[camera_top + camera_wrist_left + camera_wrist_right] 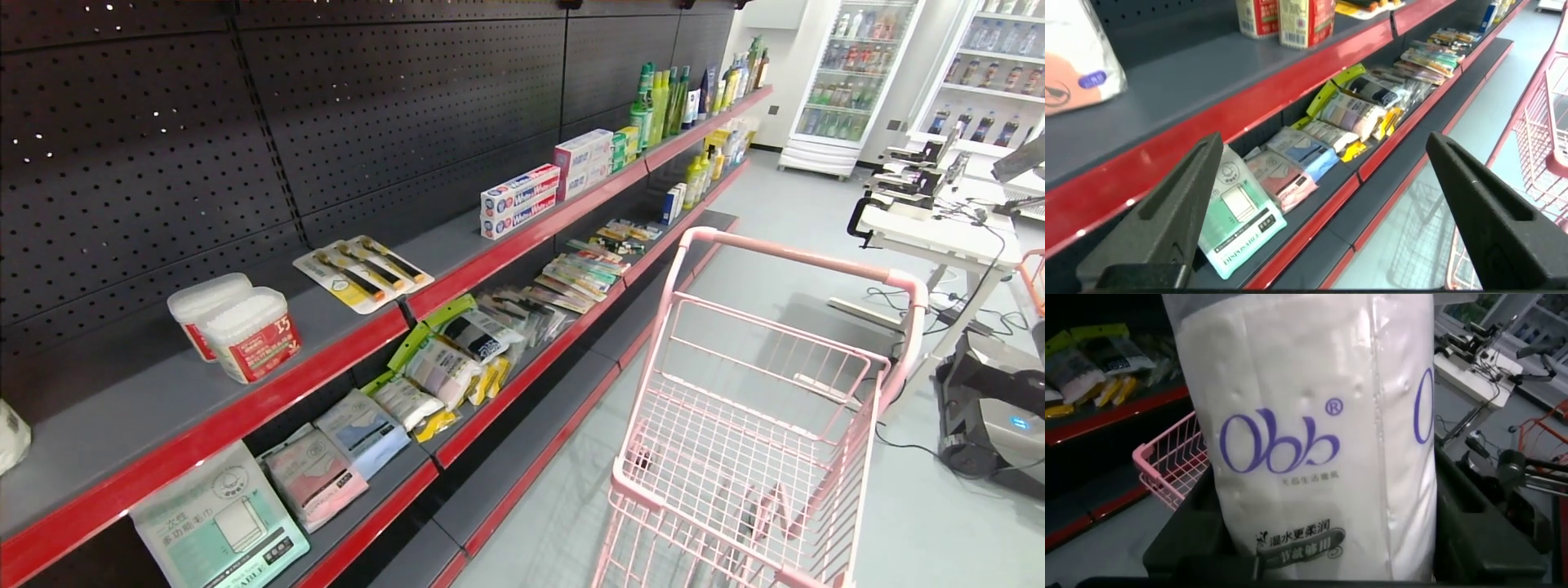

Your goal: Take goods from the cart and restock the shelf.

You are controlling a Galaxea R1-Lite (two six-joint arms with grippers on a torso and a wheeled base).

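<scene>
My right gripper (1327, 543) is shut on a white paper-roll pack (1306, 416) in clear plastic, standing upright between its black fingers (1184, 539). The pink wire cart (784, 253) stands in the aisle at the lower right, and its corner (1167, 461) lies beyond the pack. To the left runs the red-edged shelf (122, 425) with two cotton-swab tubs (245, 327), toothbrush cards (363, 269) and toothpaste boxes (520, 200). My left gripper (1323, 155) is open with nothing in it, beside the lower shelf level over soft packs (1290, 163). A white tissue pack (1078, 57) lies on the upper level.
Bare grey shelf board lies left of the tubs. The lower level (457, 359) is crowded with bagged goods. Bottles (661, 98) fill the far shelf end. A drinks fridge (849, 82), a white desk (939, 229) with cables and a black machine (988, 416) stand to the right.
</scene>
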